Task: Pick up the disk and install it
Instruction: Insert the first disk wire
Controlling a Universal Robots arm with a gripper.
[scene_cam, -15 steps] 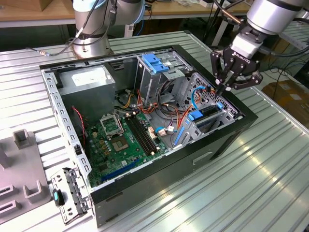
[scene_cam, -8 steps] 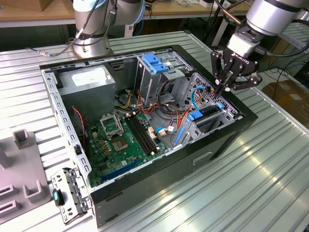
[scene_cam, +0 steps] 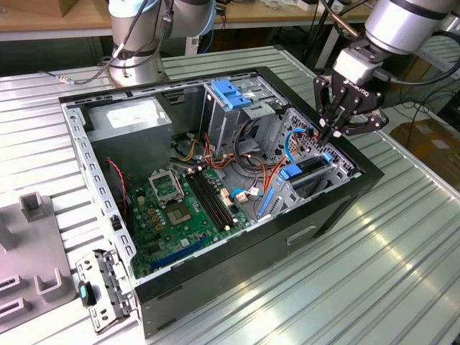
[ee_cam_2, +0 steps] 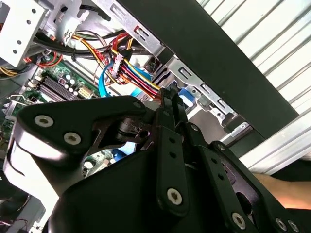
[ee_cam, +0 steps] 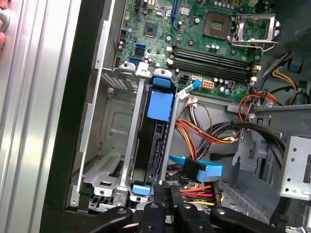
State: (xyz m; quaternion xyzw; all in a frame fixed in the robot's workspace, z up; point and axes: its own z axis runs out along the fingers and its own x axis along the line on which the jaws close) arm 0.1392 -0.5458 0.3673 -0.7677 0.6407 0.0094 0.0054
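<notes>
On the exterior view's left, a grey power-supply box with a white sticker (scene_cam: 129, 121) sits inside the open black computer case (scene_cam: 237, 266) on the ribbed metal table (scene_cam: 388, 273), beside the green motherboard (scene_cam: 183, 208). Rightward, the silver hard disk with blue side rails (ee_cam: 154, 141) stands edgewise in its metal bay, apparently seated. The pincer (scene_cam: 332, 131) hangs just above it, fingers closed on a small cable connector. No print is legible except the name ROBOTIQ on the pincer.

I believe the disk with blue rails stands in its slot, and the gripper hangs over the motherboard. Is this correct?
Not quite. The gripper hangs over the drive cage at the edge of the case, not over the motherboard; the exterior view shows this. The disk does stand in its slot.
</notes>
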